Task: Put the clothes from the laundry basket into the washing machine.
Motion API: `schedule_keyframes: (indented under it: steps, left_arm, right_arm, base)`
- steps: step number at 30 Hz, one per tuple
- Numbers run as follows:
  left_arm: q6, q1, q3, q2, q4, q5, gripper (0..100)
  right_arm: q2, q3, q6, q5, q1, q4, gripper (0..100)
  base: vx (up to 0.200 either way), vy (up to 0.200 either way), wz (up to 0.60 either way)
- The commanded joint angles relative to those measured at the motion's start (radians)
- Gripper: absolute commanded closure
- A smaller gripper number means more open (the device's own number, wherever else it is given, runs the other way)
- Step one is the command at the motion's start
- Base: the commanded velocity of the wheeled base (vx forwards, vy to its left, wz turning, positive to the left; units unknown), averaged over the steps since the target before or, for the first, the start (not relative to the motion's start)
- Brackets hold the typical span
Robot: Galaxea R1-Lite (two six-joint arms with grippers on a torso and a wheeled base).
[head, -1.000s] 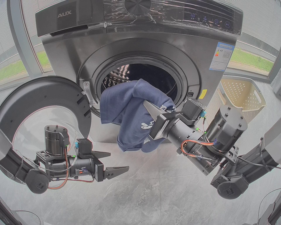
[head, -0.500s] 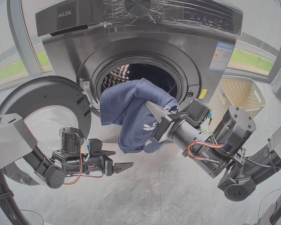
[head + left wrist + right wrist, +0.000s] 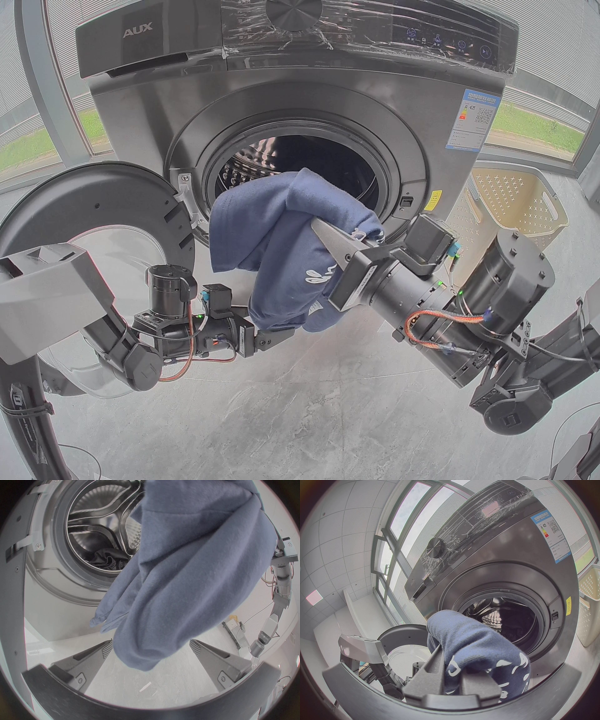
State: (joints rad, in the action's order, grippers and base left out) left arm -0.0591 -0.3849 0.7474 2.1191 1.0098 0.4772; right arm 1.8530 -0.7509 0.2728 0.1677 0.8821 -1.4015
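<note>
Having been brought in under the blue garment (image 3: pixel 269 237), the left hand (image 3: pixel 150 645) is spread, perhaps for support; the garment is held clenched by the right hand (image 3: pixel 337 240) at the mouth of the washing machine (image 3: pixel 156 125).

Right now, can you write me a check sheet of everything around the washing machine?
Surface: grey marbled floor.
Job's things: washing machine, door open; navy sweatshirt held at the drum mouth; dark garment inside the drum; laundry basket beside the machine, robot's right side.
Clutter: small white fleck on the floor.
Grippers: right gripper shut on the navy sweatshirt; left gripper open, fingers either side of its hanging end.
Cables: orange cable looped at the right wrist.
Surroundings: windows, grass outside.
</note>
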Motion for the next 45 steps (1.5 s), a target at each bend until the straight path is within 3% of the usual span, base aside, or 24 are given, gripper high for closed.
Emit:
schedule_keyframes:
  steps: [1,9,10,15,23,30,36,37,42,45]
  left_arm:
    - [-0.001,-0.006,0.013,0.03,0.024,0.003,0]
    - [-0.005,-0.011,0.007,0.027,0.084,0.004,0]
    - [-0.005,-0.011,0.007,0.027,0.084,0.004,100]
    - [-0.005,-0.02,-0.016,0.016,0.133,0.004,100]
    - [-0.005,-0.048,-0.234,-0.056,0.351,0.004,100]
    - [-0.005,-0.114,-0.462,-0.16,0.527,0.001,100]
    - [-0.016,-0.158,-0.519,-0.254,0.543,0.001,100]
    - [-0.037,-0.175,-0.514,-0.28,0.543,0.0,100]
    - [-0.039,-0.183,-0.499,-0.309,0.543,-0.002,100]
    - [-0.061,-0.155,-0.454,-0.317,0.543,-0.006,100]
  right_arm:
    - [-0.003,0.002,-0.001,0.0,0.001,-0.001,100]
    - [-0.001,0.002,0.0,0.0,0.0,-0.002,100]
    - [-0.001,0.002,0.0,0.0,0.0,-0.002,100]
    - [0.003,0.011,0.0,0.0,-0.008,-0.002,100]
    - [0.031,0.011,0.0,-0.008,-0.022,-0.004,100]
    - [0.112,0.002,0.0,-0.016,-0.066,-0.013,100]
    - [0.167,0.004,-0.001,-0.031,-0.06,-0.059,100]
    - [0.189,0.005,-0.004,-0.031,-0.057,-0.057,0]
    - [0.222,0.018,-0.015,-0.031,-0.063,-0.062,0]
    - [0.235,0.045,-0.015,-0.031,-0.065,-0.08,0]
  base:
    - [0.0,0.0,0.0]
    - [0.0,0.0,0.0]
    - [0.0,0.0,0.0]
    - [0.0,0.0,0.0]
    - [0.0,0.0,0.0]
    - [0.0,0.0,0.0]
    - [0.0,0.0,0.0]
    - [0.0,0.0,0.0]
    - [0.0,0.0,0.0]
    - [0.0,0.0,0.0]
